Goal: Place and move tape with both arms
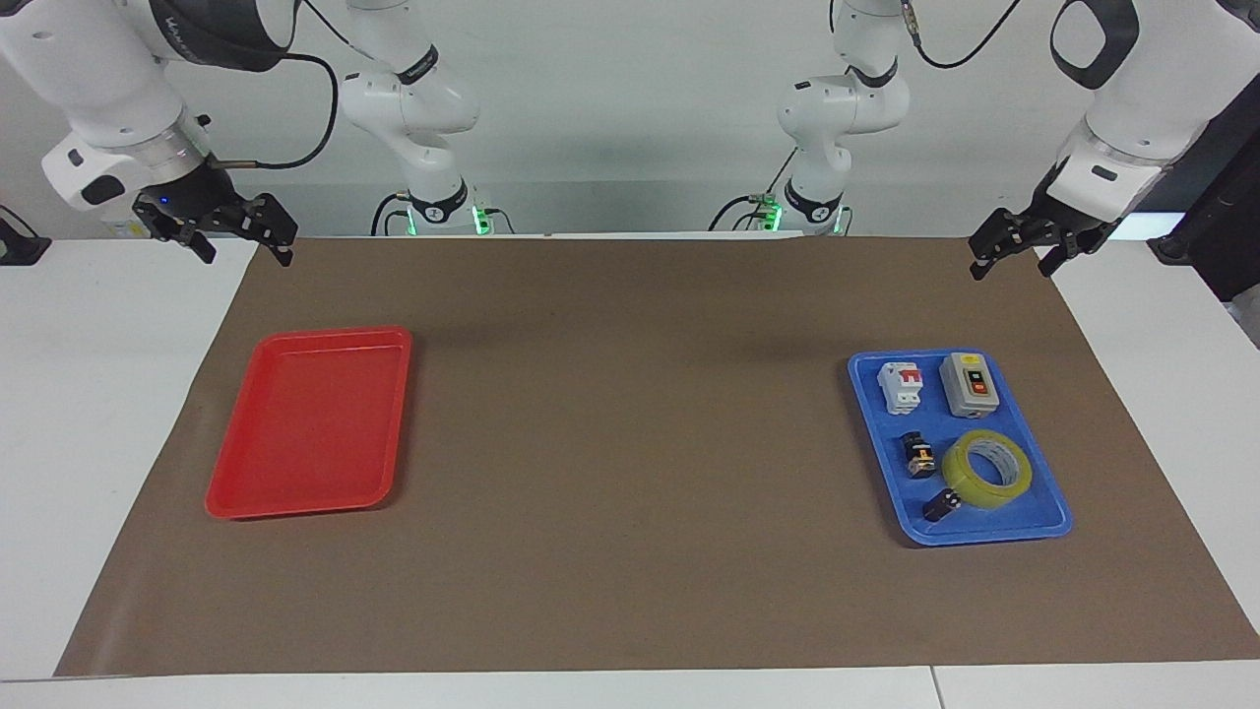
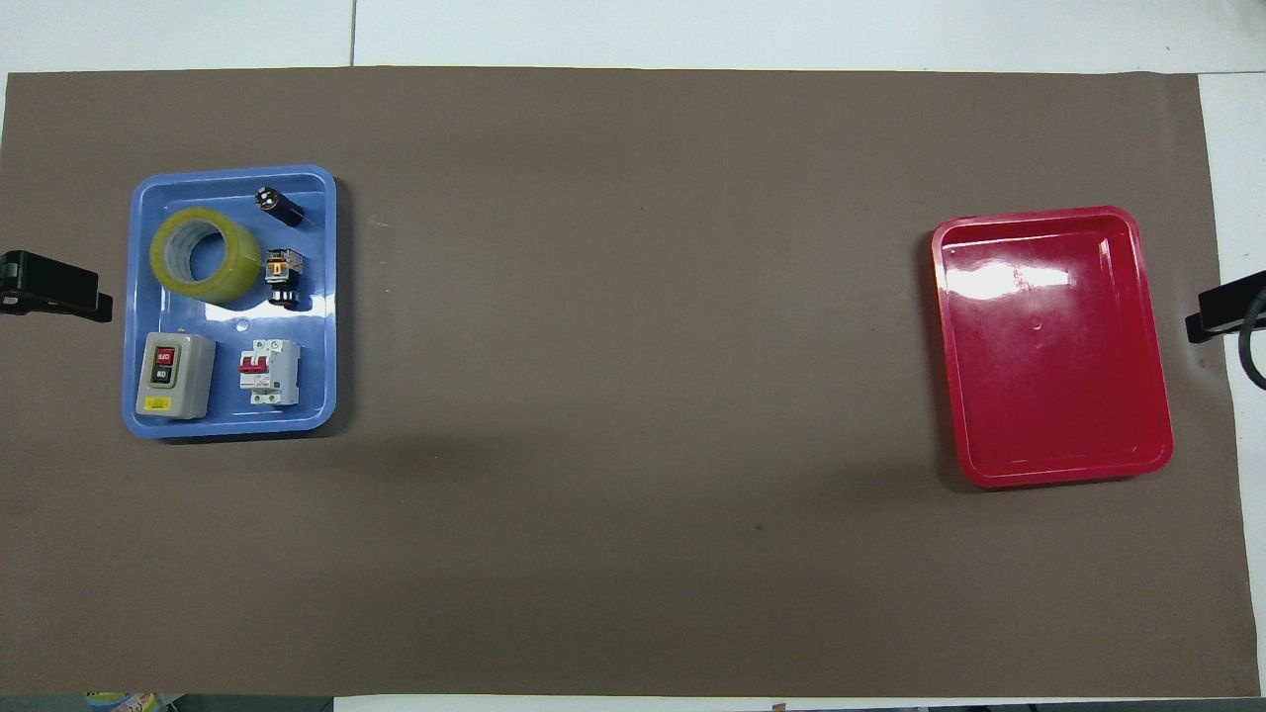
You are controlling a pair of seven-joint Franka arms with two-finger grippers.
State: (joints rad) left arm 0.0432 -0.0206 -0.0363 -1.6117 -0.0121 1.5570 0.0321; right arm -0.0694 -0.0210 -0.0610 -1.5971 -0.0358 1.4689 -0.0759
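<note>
Brown mat (image 1: 630,443) over white table (image 1: 98,394)

Robotics lab: white arms (image 1: 118,89), brown-papered table (image 1: 630,443)

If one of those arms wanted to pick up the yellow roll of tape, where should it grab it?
Probably from straight above, one finger in the hole and one outside, pinching the ring's wall. The tape lies flat in the blue tray with its hole facing up. Its side toward the tray's outer rim looks freest; small black parts crowd the other side. The left gripper, hanging up beside the mat, is on that end.
</note>
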